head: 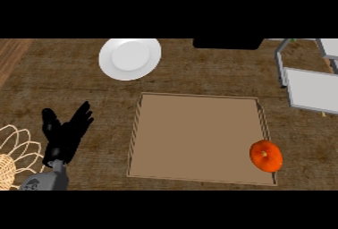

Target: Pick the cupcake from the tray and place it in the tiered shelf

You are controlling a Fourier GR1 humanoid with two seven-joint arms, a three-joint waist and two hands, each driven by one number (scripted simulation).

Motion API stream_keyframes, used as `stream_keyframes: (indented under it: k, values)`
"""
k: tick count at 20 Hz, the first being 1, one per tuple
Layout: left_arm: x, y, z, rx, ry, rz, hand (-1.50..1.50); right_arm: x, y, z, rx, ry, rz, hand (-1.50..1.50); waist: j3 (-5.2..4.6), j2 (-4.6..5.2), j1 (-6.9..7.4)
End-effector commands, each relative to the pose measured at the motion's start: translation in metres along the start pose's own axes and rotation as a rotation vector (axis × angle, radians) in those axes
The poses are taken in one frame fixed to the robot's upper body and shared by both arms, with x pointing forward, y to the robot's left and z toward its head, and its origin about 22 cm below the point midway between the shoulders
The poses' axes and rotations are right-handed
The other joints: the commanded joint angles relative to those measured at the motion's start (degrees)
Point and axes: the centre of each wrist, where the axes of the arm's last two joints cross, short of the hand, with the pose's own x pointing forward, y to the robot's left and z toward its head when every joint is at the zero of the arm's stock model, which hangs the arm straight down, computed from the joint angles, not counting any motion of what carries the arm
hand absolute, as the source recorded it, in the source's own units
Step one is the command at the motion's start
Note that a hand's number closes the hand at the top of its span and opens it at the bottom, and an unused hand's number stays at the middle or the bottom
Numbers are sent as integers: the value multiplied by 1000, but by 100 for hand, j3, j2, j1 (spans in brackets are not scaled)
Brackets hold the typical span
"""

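Orange cupcake (pixel 266 155) sits at the tray's (pixel 198 134) four o'clock rim, untouched, so you have grasp, carry and placing all left. Nothing else lies in the tray. Shelf (pixel 310 89) at two o'clock shows bare tiers. Left hand (pixel 65 132) rests at nine o'clock, fingers apart, holding nothing; the right hand is out of view. White plate (pixel 130 58) at twelve o'clock holds nothing.

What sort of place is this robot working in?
Probably a kitchen counter: a brown worktop holding a white plate, a flat tray with an orange cupcake at its right edge, and a grey tiered shelf. One robot hand rests open at left.
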Motion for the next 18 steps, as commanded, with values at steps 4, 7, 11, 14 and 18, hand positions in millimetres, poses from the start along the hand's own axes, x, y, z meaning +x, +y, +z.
stream_keyframes:
  k: [4,7,11,14,18]
  values:
    - [1,-11,-1,-7,9,7,0,-1,-7,0,-61,63,-250,-150,-6,26,13]
    - [-16,1,3,3,14,-4,0,-1,-4,-1,-93,53,-395,-150,-13,-6,-57]
    - [-18,-6,5,-15,19,-4,0,1,-26,2,-142,76,-538,-150,-5,40,59]
    - [-17,9,4,0,35,-2,0,6,-40,3,-203,112,-612,-150,-14,-9,-36]
    - [1,13,-5,15,-1,-2,0,-9,-66,17,-352,131,-579,-150,-9,37,-18]
